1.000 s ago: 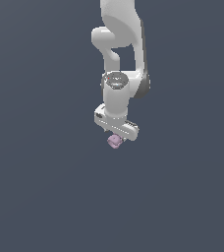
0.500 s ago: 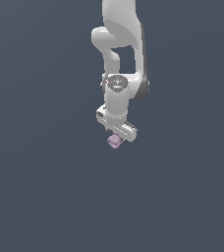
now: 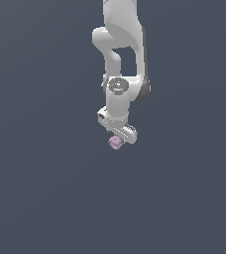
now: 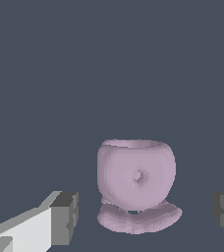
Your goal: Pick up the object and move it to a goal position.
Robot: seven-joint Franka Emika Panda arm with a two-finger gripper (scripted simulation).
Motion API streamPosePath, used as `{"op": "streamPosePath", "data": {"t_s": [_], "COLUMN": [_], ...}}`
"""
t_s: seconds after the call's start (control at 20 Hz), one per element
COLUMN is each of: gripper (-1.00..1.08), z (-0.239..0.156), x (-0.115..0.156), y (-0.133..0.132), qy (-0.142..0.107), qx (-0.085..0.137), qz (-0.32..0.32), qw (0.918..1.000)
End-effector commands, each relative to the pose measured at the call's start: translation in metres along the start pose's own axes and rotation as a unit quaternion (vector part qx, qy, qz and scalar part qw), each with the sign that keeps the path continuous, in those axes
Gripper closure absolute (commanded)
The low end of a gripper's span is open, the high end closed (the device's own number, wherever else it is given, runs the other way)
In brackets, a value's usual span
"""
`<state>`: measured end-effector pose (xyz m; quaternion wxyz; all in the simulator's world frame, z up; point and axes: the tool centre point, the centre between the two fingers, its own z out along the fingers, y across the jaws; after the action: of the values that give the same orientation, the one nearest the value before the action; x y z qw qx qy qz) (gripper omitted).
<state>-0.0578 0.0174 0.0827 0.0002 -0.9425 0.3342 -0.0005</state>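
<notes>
The white arm (image 3: 120, 59) was seen reaching down with its gripper (image 3: 117, 140) spread wide, the dark fingertips (image 4: 67, 216) standing well apart on either side of the pale pink-purple object (image 4: 136, 184), which was untouched and lay directly beneath the gripper.

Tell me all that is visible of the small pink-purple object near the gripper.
The object is pale pink-purple, matte and lumpy: a rounded, cup-like body with a flat top rim, a small hole in its side, and a wider flattened base beneath. It stands upright between the open gripper fingers, and neither touches it. In the exterior view it sits just under the gripper.
</notes>
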Motion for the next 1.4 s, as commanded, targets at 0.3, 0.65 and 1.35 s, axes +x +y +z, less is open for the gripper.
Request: {"op": "streamPosePath", "data": {"t_s": [0.3, 0.65, 1.35], "gripper": [-0.92, 1.08, 1.08], "z": [0.036, 0.043, 0.042], "x": [-0.001, -0.001, 0.005], "y": [0.001, 0.001, 0.000], "qy": [0.000, 0.000, 0.000], "qx": [0.000, 0.000, 0.000], "qz": [0.002, 0.002, 0.002], "qw": [1.0000, 1.0000, 1.0000]}}
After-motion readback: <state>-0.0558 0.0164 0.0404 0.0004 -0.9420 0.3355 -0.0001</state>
